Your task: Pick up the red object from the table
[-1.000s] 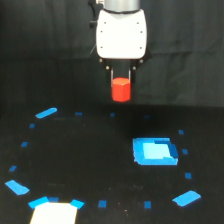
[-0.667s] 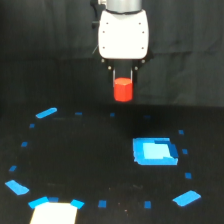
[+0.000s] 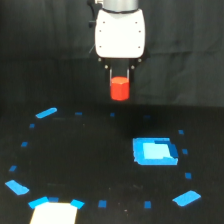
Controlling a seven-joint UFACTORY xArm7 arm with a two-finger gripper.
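The red object (image 3: 119, 88), a small red-orange block, hangs in the air between my gripper's (image 3: 119, 79) two dark fingers, well above the black table (image 3: 90, 160). The gripper is shut on it; its top is visible between the fingers. The white gripper body (image 3: 120, 32) sits at the top centre of the exterior view.
A larger blue square patch (image 3: 155, 151) lies on the table below and toward the exterior view's right of the gripper. Small blue tape marks (image 3: 46, 113) ring the table. A white patch (image 3: 54, 212) lies at the bottom left edge.
The gripper has risen slightly with the red object held in it.
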